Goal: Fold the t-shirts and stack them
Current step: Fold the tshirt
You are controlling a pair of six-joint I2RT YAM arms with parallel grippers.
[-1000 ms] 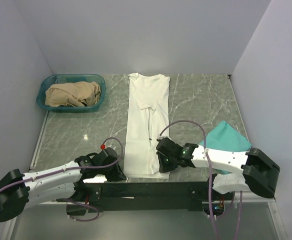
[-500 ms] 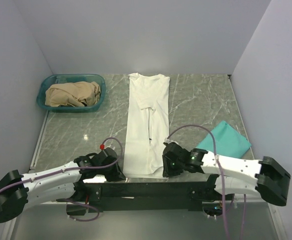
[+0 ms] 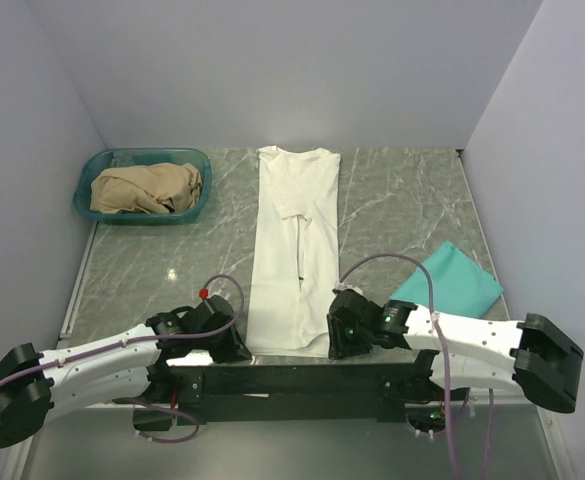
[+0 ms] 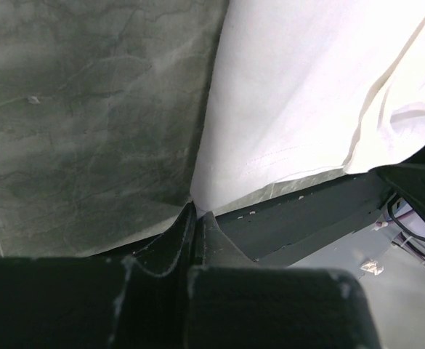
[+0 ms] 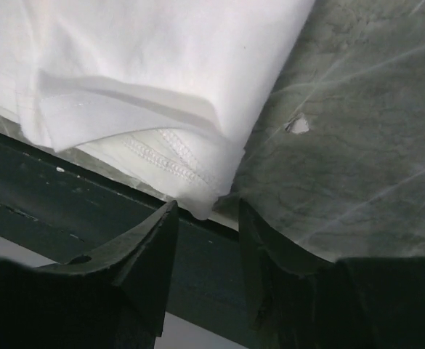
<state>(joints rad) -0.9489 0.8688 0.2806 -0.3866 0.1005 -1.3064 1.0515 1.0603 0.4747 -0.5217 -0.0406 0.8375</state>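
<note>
Your main risk sits at the right gripper (image 5: 207, 211). Its jaws are spread on either side of the near-right hem corner of the white t-shirt (image 3: 292, 250), and the right wrist view shows several layers stacked there with a loose flap on top. If you close too shallow, you may catch only the top layer and the fold would peel open on the lift.

The left gripper (image 4: 195, 211) has its jaws pressed together right at the near-left hem corner. You cannot tell whether any cloth is actually caught between them, so that side may come up empty and skew the shirt.

The hem also lies right at the near edge of the table (image 3: 152, 270), so a low jaw could snag there.

The shirt lies mid-table as a long narrow strip, with its long axis running near to far, collar toward the back wall and hem toward the arm bases. The teal-green t-shirt (image 3: 450, 280) lies apart to the right.
</note>
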